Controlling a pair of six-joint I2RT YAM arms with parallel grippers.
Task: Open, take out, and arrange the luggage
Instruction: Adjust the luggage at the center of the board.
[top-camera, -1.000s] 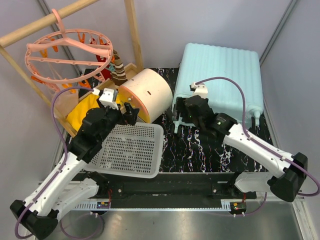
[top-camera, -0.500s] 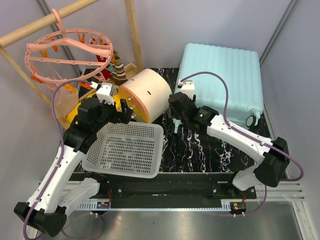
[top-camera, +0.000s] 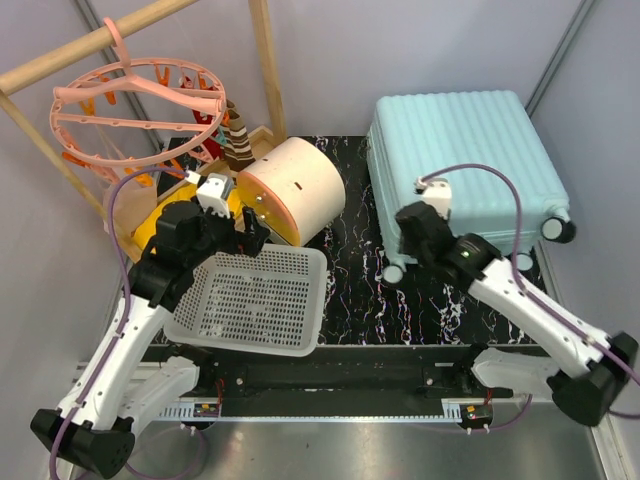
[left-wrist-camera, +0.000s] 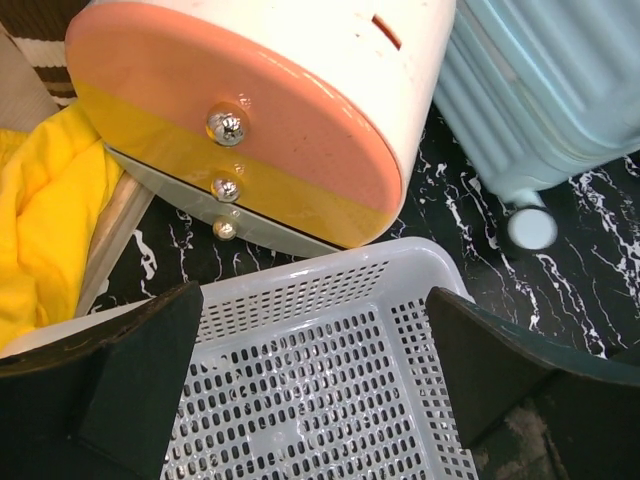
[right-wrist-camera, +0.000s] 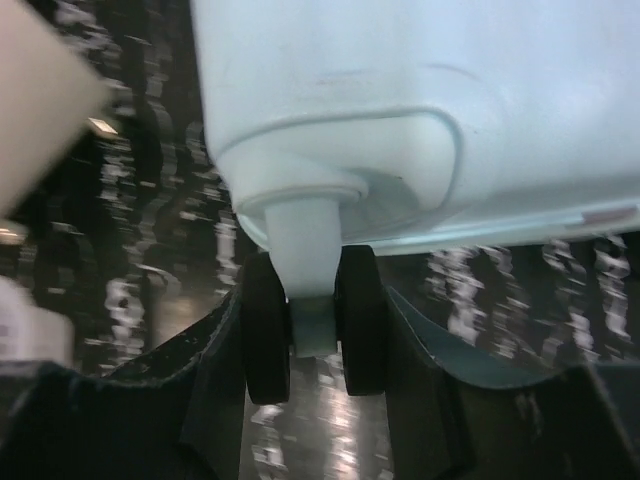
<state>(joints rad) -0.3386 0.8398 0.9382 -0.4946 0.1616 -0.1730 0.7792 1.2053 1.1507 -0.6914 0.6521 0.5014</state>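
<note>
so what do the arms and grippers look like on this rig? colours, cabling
The left arm and right arm both have white link shells with black joint housings and black bases. A purple cable loops off each wrist, beside a small white camera block. The left gripper and right gripper have plain black wedge-shaped fingers. No sleeves or readable markings.

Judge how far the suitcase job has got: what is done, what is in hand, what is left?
Done: nothing visible; the suitcase lies closed on the table. In hand: the right gripper is closed around its wheel, seemingly to shift it. The left gripper hangs open over the basket. Left: opening the suitcase, taking out, arranging.
</note>
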